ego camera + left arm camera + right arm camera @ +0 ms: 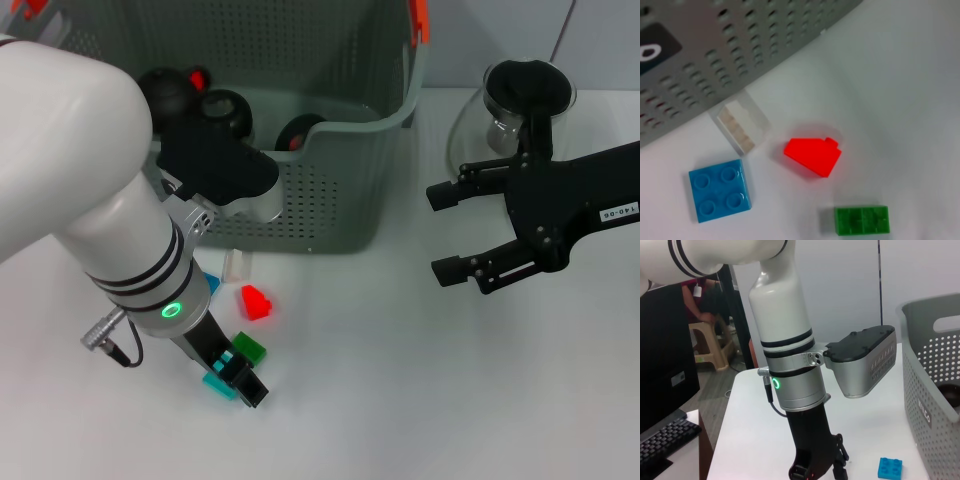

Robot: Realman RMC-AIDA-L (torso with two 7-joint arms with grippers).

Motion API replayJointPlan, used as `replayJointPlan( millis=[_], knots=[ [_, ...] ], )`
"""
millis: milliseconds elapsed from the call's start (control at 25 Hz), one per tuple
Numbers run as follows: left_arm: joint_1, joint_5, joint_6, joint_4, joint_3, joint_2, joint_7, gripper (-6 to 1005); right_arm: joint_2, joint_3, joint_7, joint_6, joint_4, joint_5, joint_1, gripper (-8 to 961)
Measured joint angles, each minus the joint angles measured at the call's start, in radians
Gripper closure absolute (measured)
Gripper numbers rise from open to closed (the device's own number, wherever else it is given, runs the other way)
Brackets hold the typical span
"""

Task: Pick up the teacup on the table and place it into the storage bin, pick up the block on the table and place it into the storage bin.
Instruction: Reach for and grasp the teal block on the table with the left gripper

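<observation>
The left gripper [240, 378] is low over the table, open beside a teal block [218, 383]. The storage bin [340, 190] stands just beyond it. The right gripper [452, 232] hovers open, empty.

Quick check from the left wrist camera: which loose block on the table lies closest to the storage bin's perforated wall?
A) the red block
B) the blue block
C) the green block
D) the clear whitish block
D: in the left wrist view the clear whitish block lies just off the storage bin wall, while the blue block, the red block and the green block lie farther out on the table.
</observation>
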Motion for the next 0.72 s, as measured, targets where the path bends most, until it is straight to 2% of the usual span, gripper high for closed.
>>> replayJointPlan(
  millis=[720],
  knots=[
    [0.0, 0.023, -0.019, 0.015, 0.007, 0.0, -0.003, 126, 0.001, 0.003, -0.002, 0.0, 0.0, 0.001, -0.007, 13]
  ],
)
